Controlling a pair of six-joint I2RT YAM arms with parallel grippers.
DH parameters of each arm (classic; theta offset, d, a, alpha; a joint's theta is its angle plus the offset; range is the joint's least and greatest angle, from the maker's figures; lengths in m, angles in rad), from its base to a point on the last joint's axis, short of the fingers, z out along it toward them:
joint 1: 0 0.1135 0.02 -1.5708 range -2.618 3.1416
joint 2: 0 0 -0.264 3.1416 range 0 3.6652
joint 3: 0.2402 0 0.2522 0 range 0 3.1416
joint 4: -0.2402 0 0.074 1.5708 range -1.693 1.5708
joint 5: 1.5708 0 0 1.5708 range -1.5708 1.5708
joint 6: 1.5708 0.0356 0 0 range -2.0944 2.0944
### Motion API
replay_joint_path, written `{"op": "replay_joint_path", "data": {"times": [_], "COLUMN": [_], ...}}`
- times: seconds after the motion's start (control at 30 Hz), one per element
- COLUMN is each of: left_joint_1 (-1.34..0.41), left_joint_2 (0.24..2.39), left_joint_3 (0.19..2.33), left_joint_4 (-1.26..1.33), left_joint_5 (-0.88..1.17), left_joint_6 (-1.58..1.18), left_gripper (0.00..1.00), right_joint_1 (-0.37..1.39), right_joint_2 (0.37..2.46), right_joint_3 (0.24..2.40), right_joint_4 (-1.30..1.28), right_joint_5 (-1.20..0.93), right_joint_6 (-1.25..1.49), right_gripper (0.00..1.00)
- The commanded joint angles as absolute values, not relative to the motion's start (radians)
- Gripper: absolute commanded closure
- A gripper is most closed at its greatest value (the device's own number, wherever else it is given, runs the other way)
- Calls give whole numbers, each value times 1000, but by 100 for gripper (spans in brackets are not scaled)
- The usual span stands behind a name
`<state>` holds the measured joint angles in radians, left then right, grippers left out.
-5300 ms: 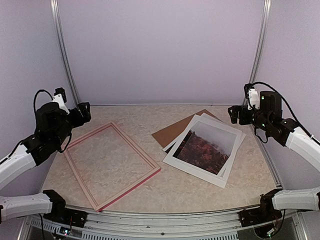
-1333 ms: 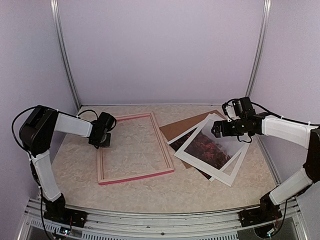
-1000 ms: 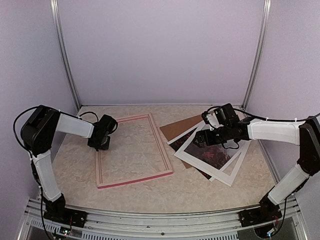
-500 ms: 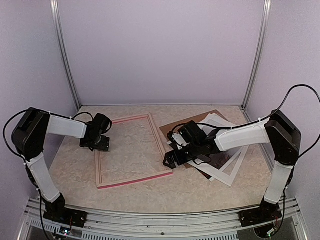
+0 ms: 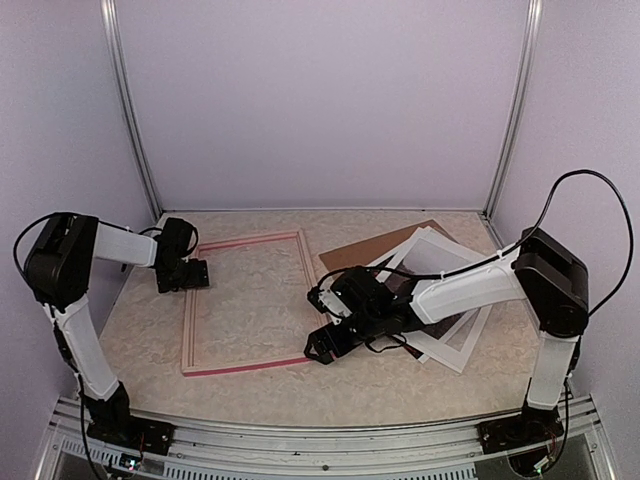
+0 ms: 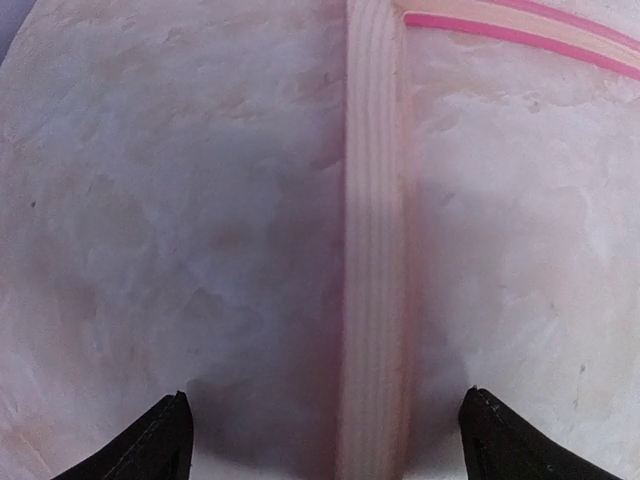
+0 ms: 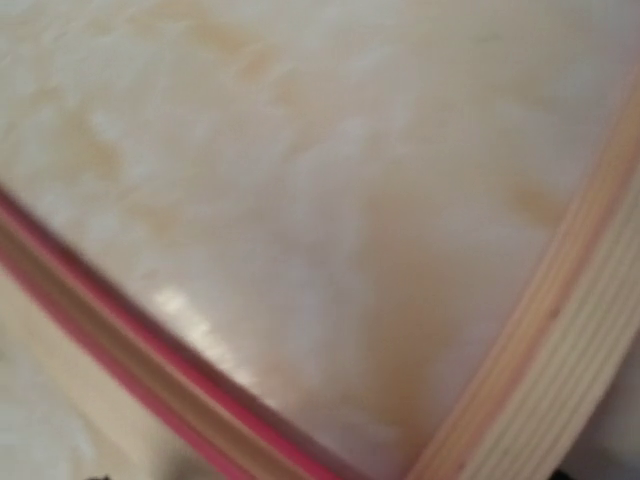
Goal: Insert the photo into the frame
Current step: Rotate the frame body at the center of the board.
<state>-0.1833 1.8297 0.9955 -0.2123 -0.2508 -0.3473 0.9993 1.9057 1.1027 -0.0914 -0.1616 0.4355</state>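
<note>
Photo (image 5: pixel 455 322) half hidden behind right arm (image 5: pixel 460 285) — right claw (image 5: pixel 325 345) unreadable; left claw (image 6: pixel 325 440) wide astride frame (image 6: pixel 375 250).

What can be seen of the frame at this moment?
The frame is a thin, empty rectangle lying flat on the table, pale grooved wood facing up, pink-red showing along its edges. The open left gripper straddles its left rail near the far corner; the right gripper is at its near right corner. Whether either touches it is unclear.
</note>
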Motion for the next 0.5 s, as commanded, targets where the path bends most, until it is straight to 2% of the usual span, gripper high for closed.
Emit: {"op": "replay_joint_path", "data": {"times": [0.0, 0.2, 0.27, 0.47], "left_joint_1": [-181, -180, -181, -183], "left_joint_2": [1906, 1915, 1913, 1867], "left_joint_3": [1057, 1088, 1096, 1105], "left_joint_4": [-198, -171, -161, -145], "left_joint_5": [-189, -76, -44, -170], "left_joint_6": [-350, -316, -315, -349], "left_gripper": [11, 22, 24, 9], "right_joint_1": [1061, 1109, 1109, 1017], "right_joint_2": [1905, 1871, 1837, 1693], "right_joint_3": [1082, 1059, 1043, 993], "right_joint_4": [-34, -13, -46, -229], "right_joint_5": [-206, -219, -142, 156], "right_joint_6": [442, 411, 421, 485], "right_gripper": [11, 10, 9, 6]}}
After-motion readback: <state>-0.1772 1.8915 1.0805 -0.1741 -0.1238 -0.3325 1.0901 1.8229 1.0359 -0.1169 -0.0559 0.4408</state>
